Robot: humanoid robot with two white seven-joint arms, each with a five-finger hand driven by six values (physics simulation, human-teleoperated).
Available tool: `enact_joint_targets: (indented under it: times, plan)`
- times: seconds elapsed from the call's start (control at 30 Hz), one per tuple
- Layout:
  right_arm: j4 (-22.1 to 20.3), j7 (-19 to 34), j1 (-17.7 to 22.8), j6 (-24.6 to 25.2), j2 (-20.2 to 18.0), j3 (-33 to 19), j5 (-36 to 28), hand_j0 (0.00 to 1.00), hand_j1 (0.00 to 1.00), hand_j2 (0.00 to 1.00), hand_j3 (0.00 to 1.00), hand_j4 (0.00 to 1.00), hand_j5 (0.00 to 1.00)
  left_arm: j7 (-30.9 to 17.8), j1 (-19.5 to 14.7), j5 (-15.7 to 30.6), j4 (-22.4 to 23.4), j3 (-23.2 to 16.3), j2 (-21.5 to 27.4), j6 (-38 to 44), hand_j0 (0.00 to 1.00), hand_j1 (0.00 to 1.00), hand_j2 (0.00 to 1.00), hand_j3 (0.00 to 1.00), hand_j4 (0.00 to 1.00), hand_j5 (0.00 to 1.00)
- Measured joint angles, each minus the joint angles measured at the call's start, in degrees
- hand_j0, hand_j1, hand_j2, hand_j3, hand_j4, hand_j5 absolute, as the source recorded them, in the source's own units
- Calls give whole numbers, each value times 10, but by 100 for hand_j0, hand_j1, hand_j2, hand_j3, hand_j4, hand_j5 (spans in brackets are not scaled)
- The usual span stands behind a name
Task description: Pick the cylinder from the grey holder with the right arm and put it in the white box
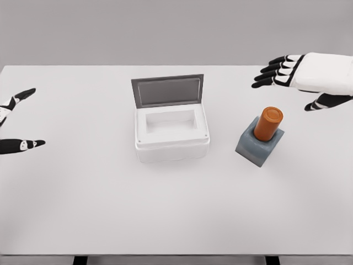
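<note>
An orange cylinder [268,123] stands upright in a grey holder [259,146] on the right half of the white table [165,210]. The white box [172,132] sits at the table's middle with its grey lid [167,90] raised at the back and its hollow bare. My right hand [292,83] hovers above and behind the cylinder, a short way to its upper right, fingers spread and holding nothing. At the left edge my left hand [16,121] shows only its black fingertips, spread apart and well away from the box.
The table's front edge [176,255] runs along the bottom of the view, with two dark legs below it. A plain grey wall lies behind the table's far edge.
</note>
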Motion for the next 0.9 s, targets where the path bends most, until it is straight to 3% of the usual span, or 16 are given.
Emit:
enact_joint_targets:
  times: [0.27, 0.4, 0.57, 0.9]
  plan:
    - [0, 0, 9, -5, -16, -6, -2, 100, 100, 100, 100, 100, 100, 0, 1, 70, 0, -52, 1, 0, 100, 100, 100, 100, 100, 100]
    - [0, 0, -6, 55, -4, -15, -6, 100, 100, 100, 100, 100, 100, -1, 22, 105, 0, -73, 2, 0, 100, 100, 100, 100, 100, 100]
    - [2, 0, -4, 88, 15, -2, -5, 100, 100, 100, 100, 100, 100, -4, 25, 139, -1, -79, 2, 0, 100, 100, 100, 100, 100, 100]
    - [7, 0, 4, 87, 41, 55, 39, 100, 100, 100, 100, 100, 100, -5, 25, 162, -1, -81, 2, 0, 100, 100, 100, 100, 100, 100]
